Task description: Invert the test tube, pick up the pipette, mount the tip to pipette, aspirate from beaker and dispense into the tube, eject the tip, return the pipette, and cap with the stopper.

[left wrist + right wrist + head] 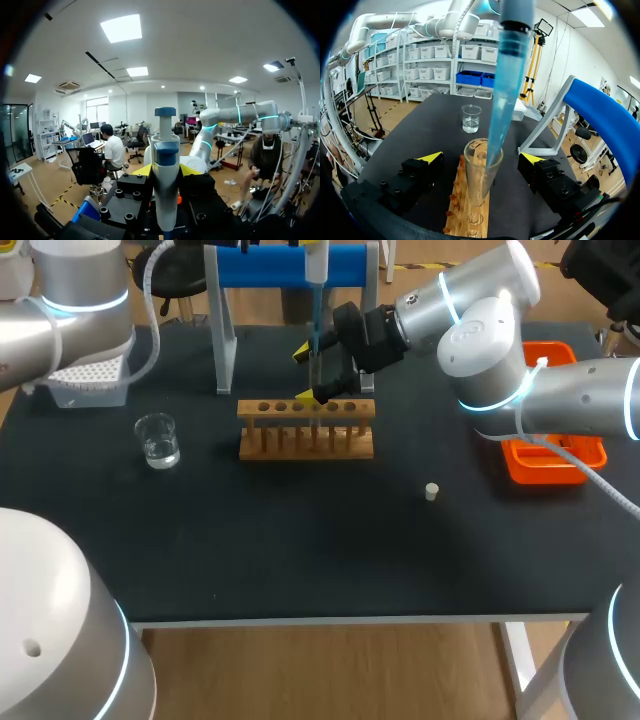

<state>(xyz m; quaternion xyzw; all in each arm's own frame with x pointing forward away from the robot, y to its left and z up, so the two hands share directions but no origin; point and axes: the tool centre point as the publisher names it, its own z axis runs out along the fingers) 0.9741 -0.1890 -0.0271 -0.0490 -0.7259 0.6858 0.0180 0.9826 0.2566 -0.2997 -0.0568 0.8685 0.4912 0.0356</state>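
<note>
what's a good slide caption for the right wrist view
Blue pipette tip enters the test tube in the wooden rack, right gripper open around it, beaker beyond

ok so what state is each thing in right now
test tube: upright in rack, uncapped
pipette: held upright
pipette tip: mounted, end in test tube mouth
beaker: upright, clear liquid inside
stopper: loose on table
left gripper: shut on pipette
right gripper: open, flanking test tube
</note>
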